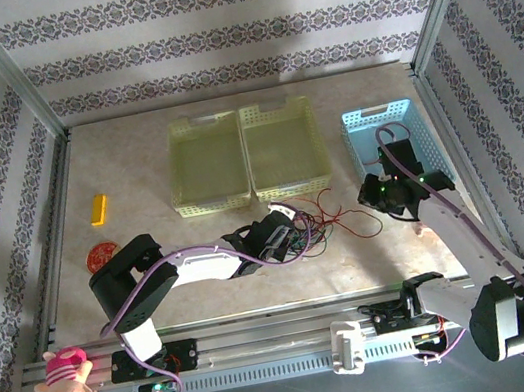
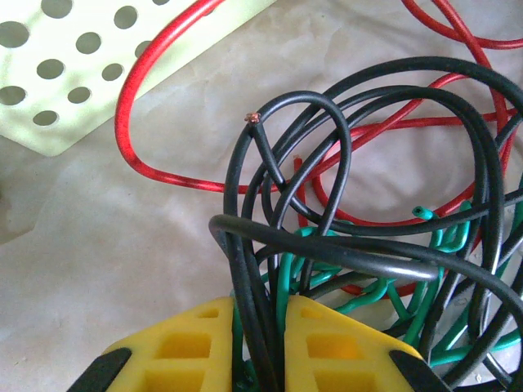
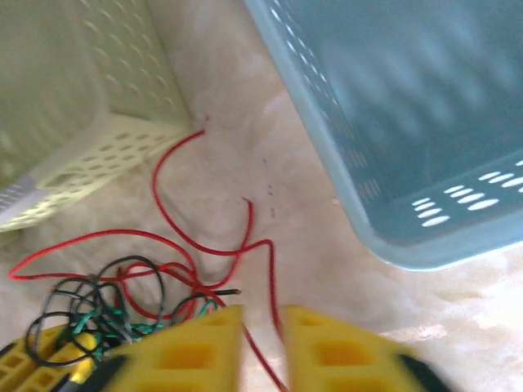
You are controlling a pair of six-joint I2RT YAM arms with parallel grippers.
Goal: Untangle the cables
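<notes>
Cables [image 1: 320, 224] lie in one tangled bundle of black, red and green strands on the table [image 1: 137, 177], just in front of the right-hand of two pale yellow-green baskets [image 1: 284, 146] and to the left of the blue basket [image 1: 394, 112].

Left wrist view: the bundle [image 2: 359, 245] consists of overlapping black loops over kinked green wire, with red loops running behind. One black strand end [image 2: 253, 118] shows bare copper. A corner of a yellow-green basket [image 2: 57, 90] lies just beside the red loop.

Left gripper [image 1: 292, 234]: positioned at the left edge of the bundle. Its yellow fingers [image 2: 260, 306] are clamped together on black and green strands that pass between them.

Right gripper [image 1: 383, 190]: positioned to the right of the bundle, near the blue basket's front left corner. Its fingers [image 3: 261, 314] stand parted by a narrow gap. A red strand [image 3: 176, 220] runs from the bundle [image 3: 122, 302] toward that gap; contact with the fingers cannot be determined. The blue basket [image 3: 392, 163] appears blurred at the upper right of this view.
</notes>
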